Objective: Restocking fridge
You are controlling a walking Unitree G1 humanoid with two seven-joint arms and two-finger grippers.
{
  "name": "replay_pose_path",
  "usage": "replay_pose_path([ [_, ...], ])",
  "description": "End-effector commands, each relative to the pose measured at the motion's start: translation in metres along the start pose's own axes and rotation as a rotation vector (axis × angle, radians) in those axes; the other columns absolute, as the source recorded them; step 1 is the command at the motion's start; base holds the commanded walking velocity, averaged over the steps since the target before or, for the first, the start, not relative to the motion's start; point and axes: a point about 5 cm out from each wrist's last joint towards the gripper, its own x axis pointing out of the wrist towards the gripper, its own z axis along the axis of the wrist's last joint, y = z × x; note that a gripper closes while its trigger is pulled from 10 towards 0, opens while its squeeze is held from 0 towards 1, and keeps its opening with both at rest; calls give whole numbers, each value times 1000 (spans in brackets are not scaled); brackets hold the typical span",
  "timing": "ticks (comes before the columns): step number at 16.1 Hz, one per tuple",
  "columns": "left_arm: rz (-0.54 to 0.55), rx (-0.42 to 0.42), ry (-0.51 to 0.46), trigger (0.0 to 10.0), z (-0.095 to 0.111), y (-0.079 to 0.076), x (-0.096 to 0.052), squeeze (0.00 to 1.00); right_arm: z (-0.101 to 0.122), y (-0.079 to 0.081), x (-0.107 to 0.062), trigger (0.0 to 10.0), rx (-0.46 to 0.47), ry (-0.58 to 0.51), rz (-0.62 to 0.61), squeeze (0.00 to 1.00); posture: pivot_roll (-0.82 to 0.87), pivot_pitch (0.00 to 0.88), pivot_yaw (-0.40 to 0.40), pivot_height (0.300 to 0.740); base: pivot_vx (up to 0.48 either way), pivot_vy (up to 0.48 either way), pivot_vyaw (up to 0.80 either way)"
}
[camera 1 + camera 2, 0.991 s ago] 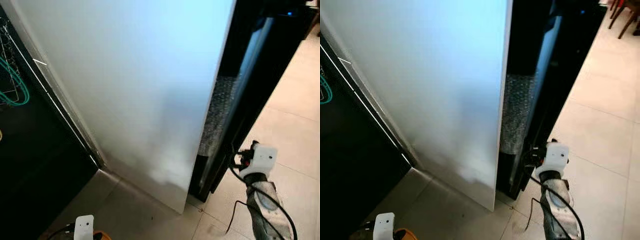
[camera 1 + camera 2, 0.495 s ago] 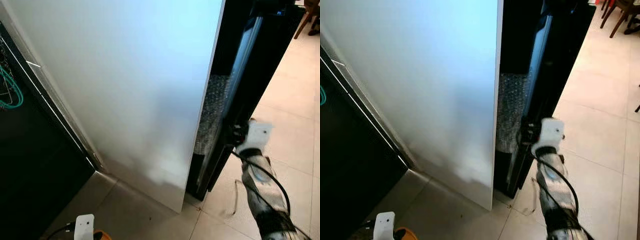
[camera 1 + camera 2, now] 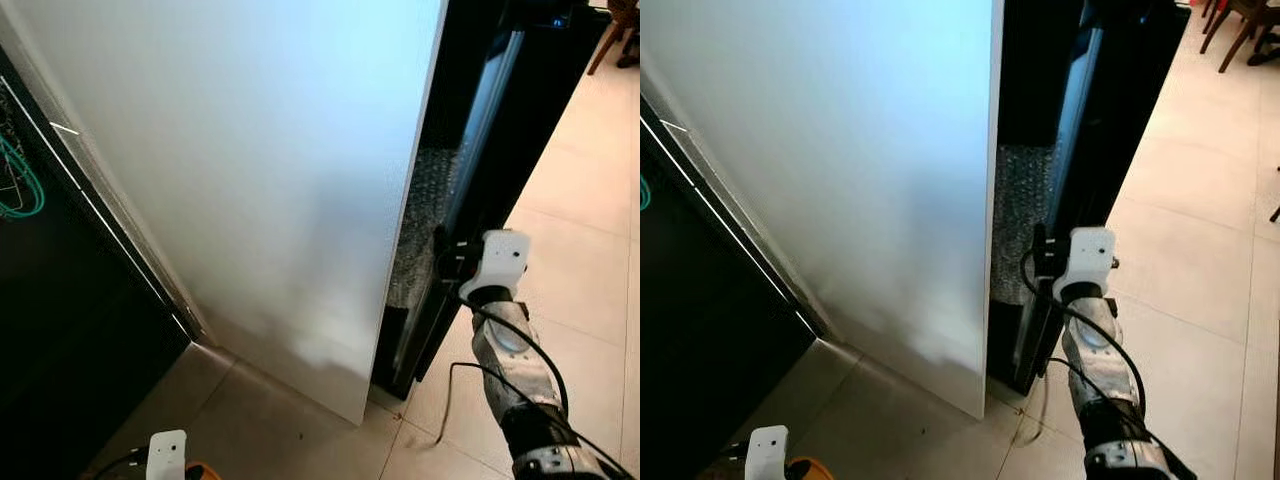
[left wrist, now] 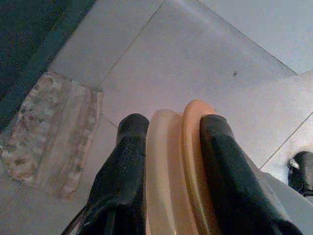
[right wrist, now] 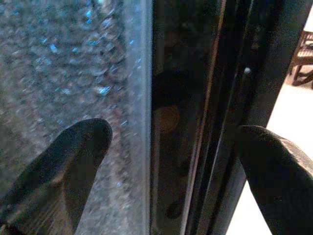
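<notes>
- The tall black fridge door (image 3: 1095,150), upper right of frame, sits ajar beside the white side panel (image 3: 840,150).
- Your right gripper (image 5: 171,161) has risen to the door edge since a second ago, fingers apart, straddling it; pull next.
- Left gripper (image 4: 168,161), lower left, clamps an orange plastic item (image 4: 173,166).

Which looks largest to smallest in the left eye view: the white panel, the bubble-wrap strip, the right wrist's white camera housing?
1. white panel
2. bubble-wrap strip
3. white camera housing on the right wrist; it sits nearer the camera, so its true size is unsure.
</notes>
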Motion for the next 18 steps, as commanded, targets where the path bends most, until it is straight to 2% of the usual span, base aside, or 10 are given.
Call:
replay_pose_path([
  [1, -10, 5, 76, 10000, -18, 0, -4, 0, 1, -2, 2, 10000, -6, -6, -9, 0, -99, 68, 69, 740, 0, 0, 0],
  [4, -11, 5, 76, 10000, -18, 0, -4, 0, 1, -3, 3, 10000, -7, -11, -16, 0, -99, 68, 69, 740, 0, 0, 0],
  [6, -11, 10, 69, 10000, -16, 0, -3, 0, 10, -9, 10, 10000, -18, -36, -45, 0, -95, 64, 72, 740, 0, 0, 0],
  [13, -7, 15, 62, 10000, -14, 1, -3, 0, 21, -11, 22, 10000, -17, -63, -63, 0, -89, 64, 74, 740, 0, 0, 0],
  [16, -10, 15, 58, 10000, -13, 0, -3, 0, 23, -18, 22, 10000, -22, -79, -91, 0, -92, 64, 72, 740, 0, 0, 0],
  [18, -13, 17, 58, 10000, -14, -1, -3, 0, 14, -25, 13, 10000, -34, -65, -122, 0, -93, 62, 70, 740, 0, 0, 0],
])
